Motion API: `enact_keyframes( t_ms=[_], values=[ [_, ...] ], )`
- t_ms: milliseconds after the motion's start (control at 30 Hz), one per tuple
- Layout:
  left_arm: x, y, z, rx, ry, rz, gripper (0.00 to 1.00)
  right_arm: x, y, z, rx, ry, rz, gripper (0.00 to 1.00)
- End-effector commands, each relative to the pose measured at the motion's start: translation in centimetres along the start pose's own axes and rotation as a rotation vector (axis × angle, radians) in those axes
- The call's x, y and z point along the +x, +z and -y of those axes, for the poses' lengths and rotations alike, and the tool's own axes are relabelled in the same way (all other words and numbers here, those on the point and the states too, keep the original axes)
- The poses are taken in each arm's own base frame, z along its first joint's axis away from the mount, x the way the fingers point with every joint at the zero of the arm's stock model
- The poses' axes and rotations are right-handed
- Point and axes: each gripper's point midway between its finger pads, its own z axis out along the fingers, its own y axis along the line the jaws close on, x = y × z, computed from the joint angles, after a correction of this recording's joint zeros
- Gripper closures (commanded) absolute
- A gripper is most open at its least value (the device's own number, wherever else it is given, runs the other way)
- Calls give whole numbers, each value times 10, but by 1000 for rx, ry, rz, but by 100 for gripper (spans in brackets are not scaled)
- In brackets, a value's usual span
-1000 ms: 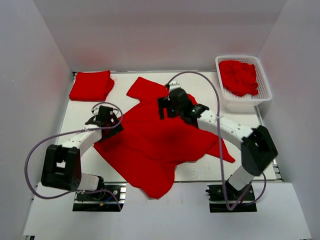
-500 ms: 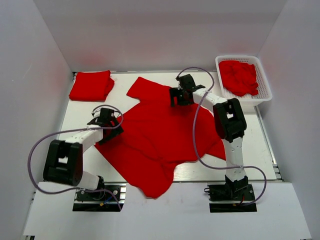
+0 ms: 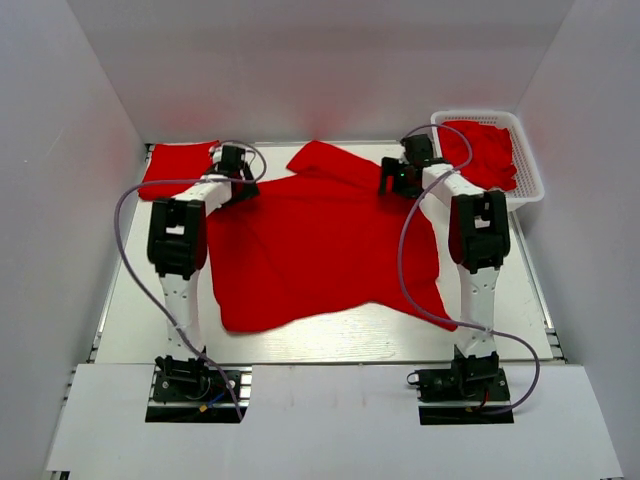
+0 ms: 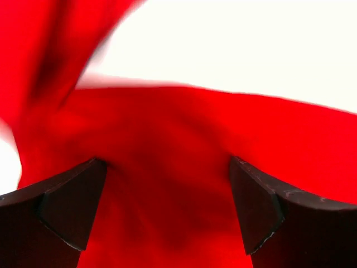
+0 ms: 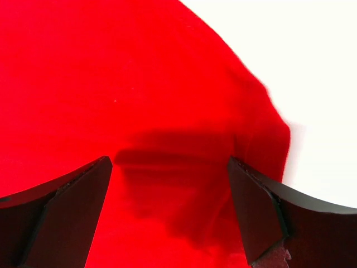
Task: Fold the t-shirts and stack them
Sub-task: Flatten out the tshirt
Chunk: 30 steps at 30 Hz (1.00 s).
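Both arms stretched toward far edge. Left gripper (image 3: 233, 165) over far-left part of spread t-shirt (image 3: 320, 240), fingers (image 4: 67, 206) apart, cloth between. Right gripper (image 3: 393, 180) over its far-right part, fingers (image 5: 61, 212) likewise apart. Folded t-shirt (image 3: 180, 170) in far-left corner. White basket (image 3: 485, 208) in far-right corner, holding crumpled t-shirts (image 3: 485, 150).

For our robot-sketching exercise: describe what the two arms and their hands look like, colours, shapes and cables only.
The left arm and right arm share one build: slim white links, boxy black joint housings. A pale lilac-grey cable loops along each. The left hand and right hand are black, with dark wedge-shaped fingers.
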Motion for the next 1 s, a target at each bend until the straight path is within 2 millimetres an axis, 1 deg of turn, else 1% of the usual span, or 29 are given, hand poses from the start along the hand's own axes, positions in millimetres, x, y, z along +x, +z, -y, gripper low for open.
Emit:
enact_keyframes(
  t_ms=[0,33,67,100,133,167,200,233,267,333,367,400,433,467,500,533,567,600,633,667,700,733,767,800,833,867,900,933,967],
  values=[
    [14,42,42,160,91,-87,0,9,10,38,69,66,-57,10],
    [-1,55,57,193,106,-59,0,7,11,41,73,74,-52,10],
    [-6,59,69,245,118,-51,0,1,10,45,77,89,-40,10],
    [-28,58,83,283,122,2,0,-5,9,56,114,97,-23,10],
    [-36,62,91,312,138,30,0,-6,9,59,118,105,-20,10],
    [-34,68,100,351,150,33,0,-17,8,62,119,110,2,10],
    [-44,65,107,382,156,63,0,-20,8,61,110,102,8,10],
    [-54,65,117,425,161,105,0,-22,9,66,111,96,10,10],
    [-56,61,125,476,183,119,0,-33,6,66,117,98,35,10],
    [-62,57,133,522,196,145,0,-38,3,65,109,84,43,10],
    [-68,49,139,553,197,160,0,-45,1,62,97,81,60,10],
    [-68,48,140,563,207,160,0,-51,-6,60,92,51,76,10],
    [-82,33,142,573,204,190,0,-54,-7,49,43,40,84,10],
    [-87,26,144,589,205,200,0,-59,-11,43,14,25,94,10],
    [-90,20,143,590,213,208,0,-68,-23,35,-13,-18,119,10],
    [-92,14,142,592,213,213,0,-74,-28,31,-25,-32,136,10],
    [-105,-6,141,598,211,233,0,-74,-30,23,-41,-63,137,10],
    [-103,-12,137,595,212,222,0,-80,-41,15,-65,-82,156,10],
    [-106,-23,135,596,212,225,0,-87,-52,11,-70,-106,180,10],
    [-111,-32,131,586,208,240,0,-91,-63,1,-84,-132,197,10],
    [-117,-55,123,574,204,252,0,-93,-70,-3,-89,-143,208,10],
    [-120,-68,118,568,202,261,0,-95,-87,-6,-90,-165,228,10],
    [-125,-79,112,553,196,279,0,-94,-93,-13,-98,-179,234,10],
    [-108,-81,100,523,188,231,0,-91,-97,-20,-105,-189,235,10],
    [-122,-114,91,519,169,278,0,-89,-102,-24,-107,-199,238,10],
    [-120,-122,79,481,151,282,0,-78,-118,-29,-105,-202,239,10],
    [-93,-119,63,443,147,219,0,-77,-123,-36,-110,-209,254,10],
    [-100,-147,50,422,97,254,0,-53,-124,-34,-104,-195,218,10],
    [-70,-141,34,382,81,191,0,-51,-138,-39,-111,-196,239,10]
  ],
)
